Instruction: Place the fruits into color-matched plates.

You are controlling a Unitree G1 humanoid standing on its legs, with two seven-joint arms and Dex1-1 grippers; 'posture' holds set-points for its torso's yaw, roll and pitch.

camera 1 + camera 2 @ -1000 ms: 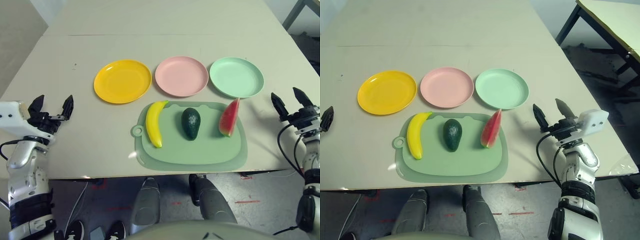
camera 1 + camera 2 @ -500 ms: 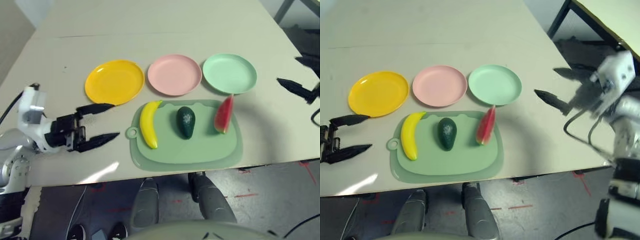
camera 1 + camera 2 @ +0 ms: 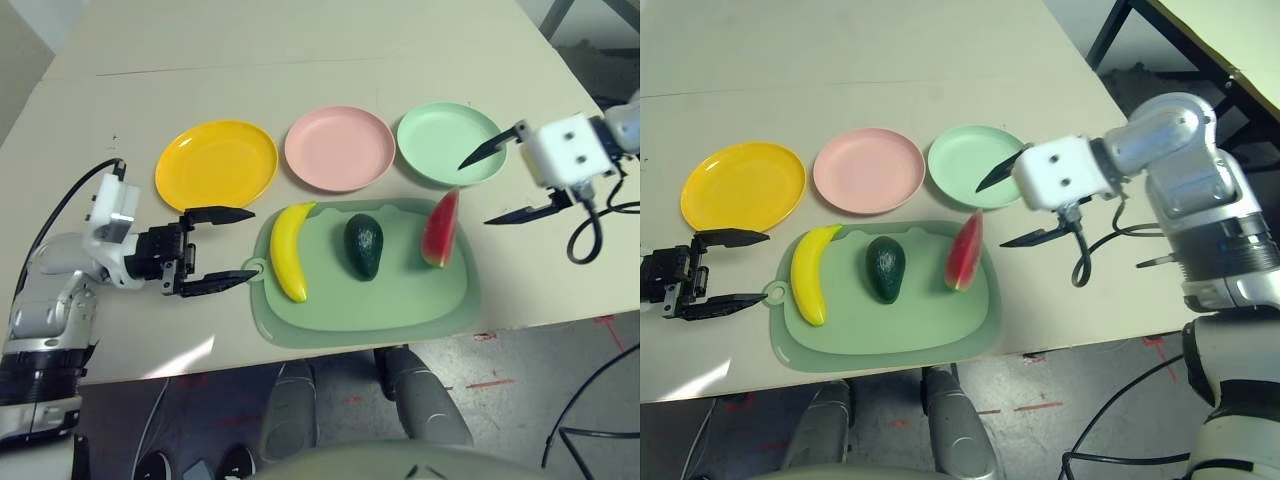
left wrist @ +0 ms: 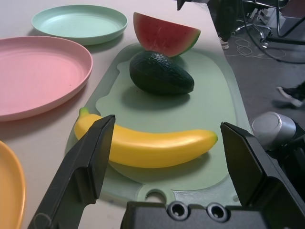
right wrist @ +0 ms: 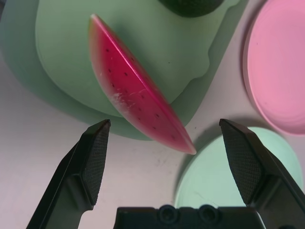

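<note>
A yellow banana (image 3: 286, 249), a dark green avocado (image 3: 363, 245) and a red watermelon wedge (image 3: 439, 229) lie in a row on a pale green mat (image 3: 400, 310). Behind them stand a yellow plate (image 3: 216, 164), a pink plate (image 3: 339, 148) and a mint green plate (image 3: 442, 144). My left gripper (image 3: 229, 247) is open, low over the table just left of the mat, its fingers pointing at the banana (image 4: 147, 146). My right gripper (image 3: 503, 182) is open, hovering just right of the watermelon wedge (image 5: 136, 93), by the mint plate's edge.
The table's front edge (image 3: 350, 355) runs just below the mat, with floor beyond it. A second table with dark legs (image 3: 1140, 40) stands at the far right. Bare tabletop lies behind the plates.
My right arm has swung in from the table's right edge to beside the watermelon wedge. My left gripper has edged closer to the mat. The camera has shifted slightly.
</note>
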